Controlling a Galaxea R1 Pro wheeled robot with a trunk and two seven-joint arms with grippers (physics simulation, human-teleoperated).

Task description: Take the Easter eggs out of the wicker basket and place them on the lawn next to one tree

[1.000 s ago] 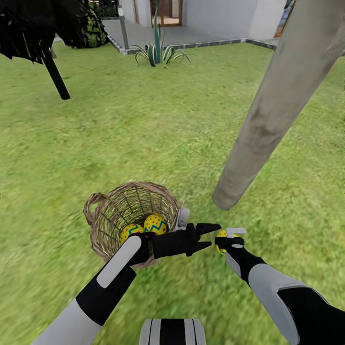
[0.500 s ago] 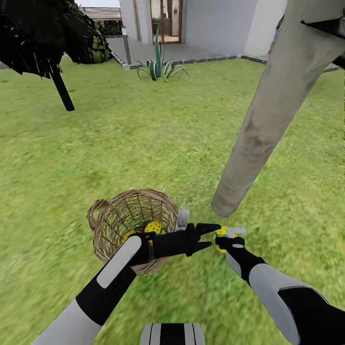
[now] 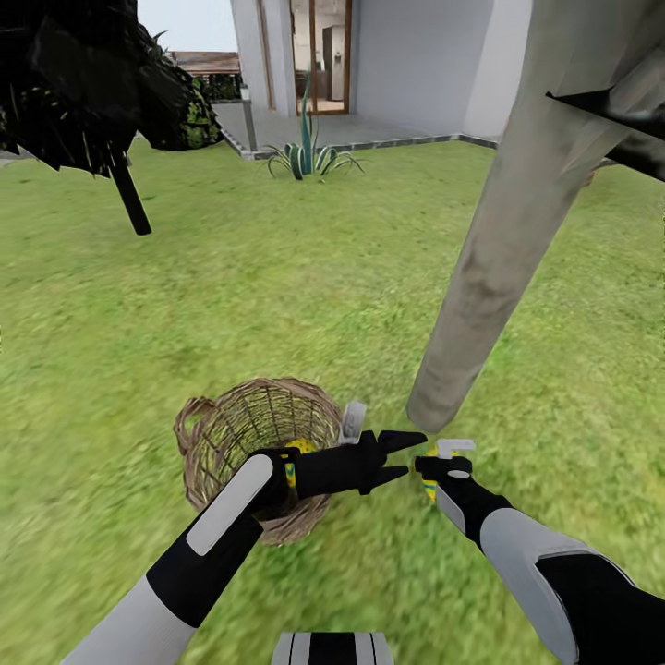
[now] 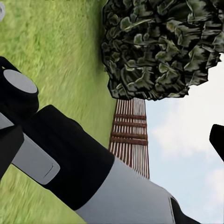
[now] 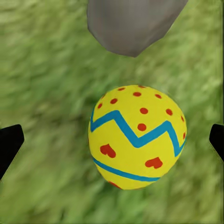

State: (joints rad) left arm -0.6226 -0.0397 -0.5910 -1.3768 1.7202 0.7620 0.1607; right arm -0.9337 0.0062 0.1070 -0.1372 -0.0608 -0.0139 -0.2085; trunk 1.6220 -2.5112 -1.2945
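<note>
My right gripper (image 3: 441,459) hangs low over the lawn (image 3: 277,277), close to the foot of the pale tree (image 3: 517,231), and its jaws are spread wide. In my right wrist view an egg (image 5: 137,136) sits between the two black fingertips (image 5: 9,144) with clear gaps on both sides, grass under it and the trunk base just beyond it. So I judge it is let go and lying on the lawn beside the tree, though from the head view I catch only a sliver of yellow under the gripper (image 3: 430,480) and cannot swear it is fully at rest.

Over the past second my head has tipped up: more of the house and some sky have come into the picture, and the wicker basket (image 3: 259,443) has slid lower relative to my arms. The two eggs that were plain to see in the basket are now mostly covered by my left forearm; one yellow patch (image 3: 294,454) peeps out by the wrist.

My left gripper (image 3: 399,456) points across toward the right one, just ahead of the basket's rim, jaws parted and holding nothing.

That makes one egg down by the tree, I think, and two left to fetch from the basket behind my left hand.
</note>
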